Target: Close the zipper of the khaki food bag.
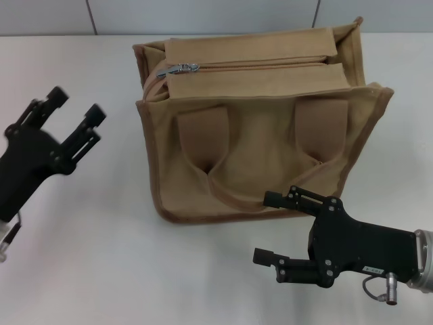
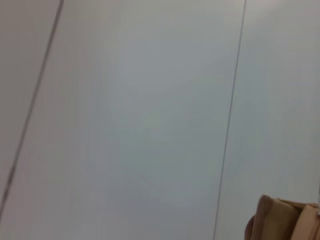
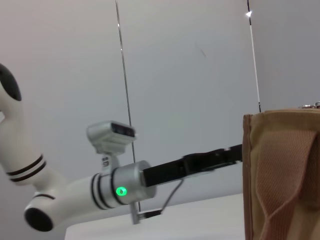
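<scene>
Approach step: khaki food bag [image 1: 260, 128] standing mid-counter [image 1: 88, 271], zipper [image 1: 178, 69] slider sitting at its left end; I'm holding my left gripper [image 1: 73, 112] and right gripper [image 1: 277, 227] with jaws spread, gripping nothing, next needing a pinch on the pull tab.

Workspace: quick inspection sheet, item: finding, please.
Surface: white table, bare around the bag.
Job's things: khaki food bag upright; zipper slider at the bag's left end.
Clutter: nothing seen.
Grippers: left gripper open, left of the bag, apart from it; right gripper open, in front of the bag.
Cables: short lead at the right wrist.
Surroundings: grey panelled wall.
</scene>
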`<state>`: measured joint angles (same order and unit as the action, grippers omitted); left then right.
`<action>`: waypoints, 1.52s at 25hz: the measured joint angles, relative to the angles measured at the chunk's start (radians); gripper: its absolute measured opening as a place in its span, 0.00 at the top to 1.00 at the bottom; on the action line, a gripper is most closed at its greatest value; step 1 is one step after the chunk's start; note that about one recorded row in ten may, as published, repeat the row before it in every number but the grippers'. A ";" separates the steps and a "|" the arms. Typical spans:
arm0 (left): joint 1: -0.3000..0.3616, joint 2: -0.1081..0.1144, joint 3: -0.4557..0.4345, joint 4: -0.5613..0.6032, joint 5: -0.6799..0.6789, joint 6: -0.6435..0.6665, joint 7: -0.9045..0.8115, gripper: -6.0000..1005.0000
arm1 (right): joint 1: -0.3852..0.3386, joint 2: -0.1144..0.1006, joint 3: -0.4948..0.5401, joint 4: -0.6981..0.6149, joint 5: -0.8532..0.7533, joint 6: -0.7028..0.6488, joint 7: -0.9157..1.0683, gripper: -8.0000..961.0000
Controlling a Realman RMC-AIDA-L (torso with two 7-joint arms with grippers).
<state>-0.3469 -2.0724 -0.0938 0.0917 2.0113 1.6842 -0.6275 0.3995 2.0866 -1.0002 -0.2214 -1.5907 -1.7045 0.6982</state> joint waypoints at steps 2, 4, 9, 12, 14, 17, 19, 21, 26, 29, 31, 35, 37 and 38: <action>-0.045 0.001 0.021 -0.005 0.018 -0.036 -0.030 0.24 | 0.000 0.000 0.000 0.002 0.000 0.000 0.000 0.13; -0.070 0.004 0.061 0.007 0.036 -0.040 -0.055 0.24 | -0.001 0.000 0.001 0.002 0.002 0.001 0.000 0.13; -0.104 0.005 0.148 0.047 0.041 -0.020 -0.087 0.24 | -0.002 0.000 0.005 0.004 0.005 0.002 -0.001 0.13; -0.127 0.001 0.173 0.050 0.038 -0.014 -0.084 0.24 | 0.007 0.000 0.007 0.007 0.007 0.006 -0.002 0.13; -0.137 0.000 0.160 0.046 0.034 -0.012 -0.083 0.24 | 0.010 0.001 0.008 0.007 0.008 0.007 -0.002 0.13; -0.149 0.000 0.132 0.042 0.033 -0.011 -0.083 0.24 | 0.011 0.001 0.010 0.008 0.008 0.007 -0.002 0.13; -0.154 0.000 0.117 0.040 0.033 -0.012 -0.082 0.24 | 0.011 0.001 0.011 0.010 0.008 0.010 -0.002 0.13; -0.160 -0.002 0.085 0.034 0.033 -0.017 -0.082 0.24 | 0.011 0.001 0.011 0.012 0.009 0.013 -0.002 0.13; -0.174 -0.003 0.031 0.013 0.033 -0.029 -0.081 0.24 | 0.017 0.003 0.011 0.019 0.011 0.025 0.003 0.13; -0.178 -0.003 0.026 0.011 0.033 -0.032 -0.080 0.24 | 0.025 0.003 0.011 0.037 0.011 0.027 0.005 0.13; -0.178 -0.003 0.028 0.011 0.034 -0.032 -0.080 0.24 | 0.027 0.003 0.011 0.044 0.011 0.031 0.005 0.13; -0.174 -0.003 0.054 0.011 0.046 -0.029 -0.055 0.24 | 0.031 0.003 0.012 0.051 0.011 0.041 0.005 0.13; -0.161 -0.003 0.064 0.004 0.045 -0.023 -0.014 0.24 | 0.039 0.003 0.012 0.062 0.011 0.056 0.005 0.13; -0.161 -0.003 0.064 0.004 0.045 -0.023 -0.014 0.24 | 0.039 0.003 0.012 0.062 0.011 0.056 0.005 0.13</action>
<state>-0.5080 -2.0758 -0.0299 0.0953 2.0562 1.6609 -0.6415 0.4390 2.0893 -0.9881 -0.1598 -1.5798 -1.6484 0.7034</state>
